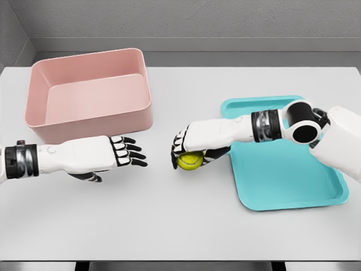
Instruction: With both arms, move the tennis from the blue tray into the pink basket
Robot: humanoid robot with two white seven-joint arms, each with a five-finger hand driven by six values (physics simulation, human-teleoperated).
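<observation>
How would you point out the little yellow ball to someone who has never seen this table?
Start at the blue tray on the table's right side, then follow the white arm lying across it leftward to the right hand. The tennis ball sits under that hand, its fingers curled over it, just off the tray's left edge. It is the only small, round, yellow-green thing there.

A matt, smooth white bench (169, 226) carries a smooth pink plastic basket (90, 121) and a satin turquoise plastic tray (293, 186); the fuzzy yellow tennis ball (189, 161) sits against glossy white-and-black robot hand (189, 148) shells.
</observation>
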